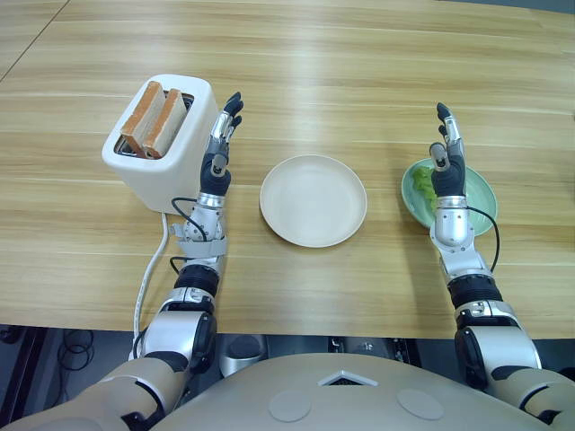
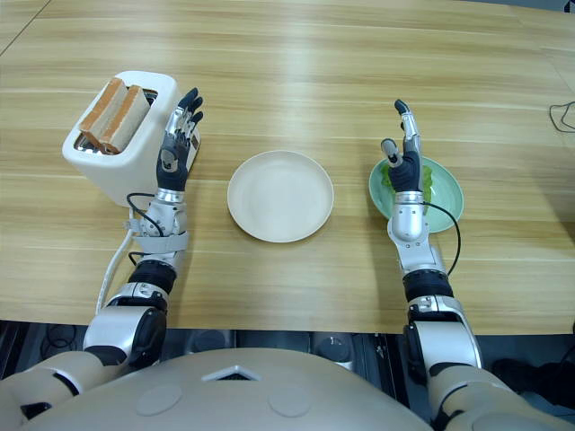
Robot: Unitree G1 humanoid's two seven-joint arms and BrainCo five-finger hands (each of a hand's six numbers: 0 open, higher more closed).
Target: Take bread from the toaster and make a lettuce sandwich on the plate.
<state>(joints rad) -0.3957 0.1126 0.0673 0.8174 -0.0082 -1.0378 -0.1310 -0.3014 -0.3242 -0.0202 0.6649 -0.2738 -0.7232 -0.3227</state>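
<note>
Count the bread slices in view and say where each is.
2. Both stand in the toaster: the left slice in its left slot, the right slice in the slot beside it. None shows elsewhere.

the left hand (image 1: 221,151) and right hand (image 1: 447,162) have dark palms and slim black-and-grey fingers. the left forearm (image 1: 199,247) and right forearm (image 1: 456,238) are polished silver metal segments split by black ribbed rings. a thin black cable (image 1: 182,212) loops beside each wrist.
</note>
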